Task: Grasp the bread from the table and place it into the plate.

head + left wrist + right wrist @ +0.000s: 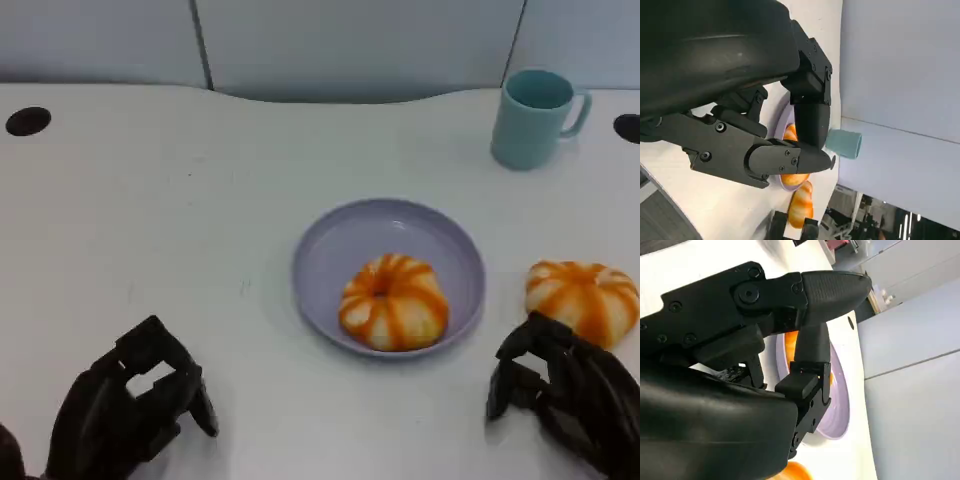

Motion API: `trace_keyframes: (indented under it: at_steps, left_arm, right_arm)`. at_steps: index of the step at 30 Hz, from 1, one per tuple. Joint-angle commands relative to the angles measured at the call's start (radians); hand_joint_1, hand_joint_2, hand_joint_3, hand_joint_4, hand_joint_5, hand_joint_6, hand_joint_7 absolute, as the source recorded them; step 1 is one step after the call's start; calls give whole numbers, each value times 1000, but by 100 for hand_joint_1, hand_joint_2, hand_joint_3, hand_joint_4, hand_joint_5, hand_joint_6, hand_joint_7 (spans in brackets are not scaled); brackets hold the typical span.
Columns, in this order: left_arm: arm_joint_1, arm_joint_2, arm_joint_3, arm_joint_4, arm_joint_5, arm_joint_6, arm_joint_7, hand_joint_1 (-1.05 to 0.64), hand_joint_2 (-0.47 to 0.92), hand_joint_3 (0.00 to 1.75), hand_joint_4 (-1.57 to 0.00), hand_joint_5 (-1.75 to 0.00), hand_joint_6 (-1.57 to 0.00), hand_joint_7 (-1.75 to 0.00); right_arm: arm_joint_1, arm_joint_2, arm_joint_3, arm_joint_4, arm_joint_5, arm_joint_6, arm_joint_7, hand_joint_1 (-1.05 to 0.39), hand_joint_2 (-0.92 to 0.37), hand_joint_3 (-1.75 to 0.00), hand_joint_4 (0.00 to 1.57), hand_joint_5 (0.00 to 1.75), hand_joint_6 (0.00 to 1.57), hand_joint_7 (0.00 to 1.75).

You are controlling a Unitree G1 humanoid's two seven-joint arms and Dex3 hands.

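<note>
White bench (180, 220) with a lavender plate (340, 250) near centre; 1 orange-and-cream striped bread (393, 302) already sits inside the plate, toward its near side. A 2nd bread of the same kind (585, 297) lies on the bench just right of the plate, apart from its rim. The right hand (570, 395) is at lower right of the head view, directly in front of that 2nd bread, fingers curled and nearly closed with nothing in them; its upper fingers come up to the bread's near edge, and I cannot tell whether they touch it. The left hand (130, 400) rests low at lower left, well apart from the plate, fingers bent and nearly closed, holding nothing. A teal mug (533, 117) stands upright at the far right of the bench, handle to the right, well behind the plate. 2 dark round holes sit in the bench top, one far left (28, 121) and one far right (628, 127). Pale wall panels run behind the bench. Left wrist view: left hand's fingers (790, 157) in front of the plate, bread and mug (845, 144). Right wrist view: right hand's fingers (832, 287) over the plate (835, 410), with orange bread showing behind them.
</note>
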Motion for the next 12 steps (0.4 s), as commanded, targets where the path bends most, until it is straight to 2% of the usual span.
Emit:
trace_keyframes:
  at_steps: [1,5,12]
  left_arm:
    - [-18,13,16,38,8,-15,-12,-53,92,34,-81,-175,-58,-175]
    - [-24,11,22,49,4,-16,-13,-53,92,32,-81,-175,-58,-175]
    - [-23,18,27,29,-23,51,-24,-52,92,33,-80,-175,-57,-174]
  right_arm:
    - [-5,-12,-9,16,-10,-6,-18,-55,-92,-38,63,170,62,135]
    - [-13,-12,-9,35,-6,-23,-2,-55,-92,-40,61,173,58,139]
    - [-7,-11,0,7,-9,9,-23,-55,-92,-38,60,173,58,141]
